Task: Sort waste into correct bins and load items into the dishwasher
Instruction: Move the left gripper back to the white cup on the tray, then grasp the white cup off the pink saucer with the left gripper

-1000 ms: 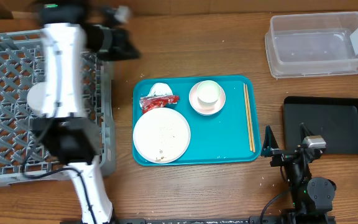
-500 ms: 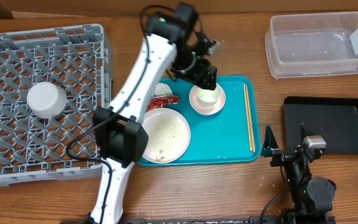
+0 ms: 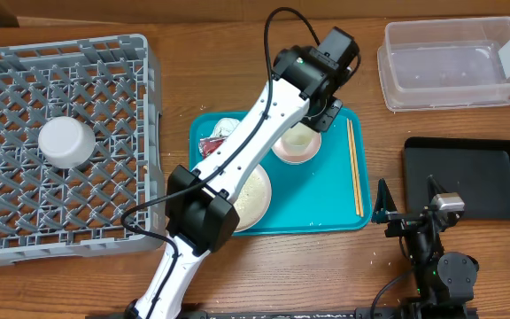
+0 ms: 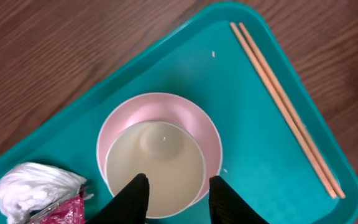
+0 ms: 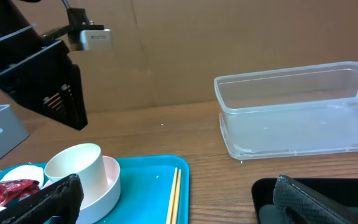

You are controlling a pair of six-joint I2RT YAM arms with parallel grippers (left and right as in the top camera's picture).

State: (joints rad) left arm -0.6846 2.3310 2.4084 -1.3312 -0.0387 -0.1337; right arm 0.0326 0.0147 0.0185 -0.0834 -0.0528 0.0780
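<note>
A small white cup (image 4: 154, 155) stands inside the pinkish-white bowl (image 4: 166, 102) on the teal tray (image 4: 260, 174). My left gripper (image 4: 178, 196) hovers open just above the cup's near rim, one finger over its inside and the other outside it, gripping nothing. From overhead the left gripper (image 3: 308, 124) covers part of the cup (image 3: 299, 135). Chopsticks (image 3: 354, 168) lie along the tray's right side. A white tissue (image 4: 36, 183) and red wrapper (image 4: 64, 211) sit left of the bowl. The plate (image 3: 253, 197) is half hidden by the arm. My right gripper (image 5: 179, 205) stands open and empty.
The grey dish rack (image 3: 104, 89) fills the left and holds a pale upturned bowl (image 3: 65, 142). A clear tub (image 3: 454, 62) stands at the back right, with a black tray (image 3: 481, 177) in front of it. The right gripper (image 3: 410, 217) rests by the black tray's near left corner.
My left arm has swung from over the dish rack across to the teal tray, and its gripper now hangs open over the cup. The right arm has not moved.
</note>
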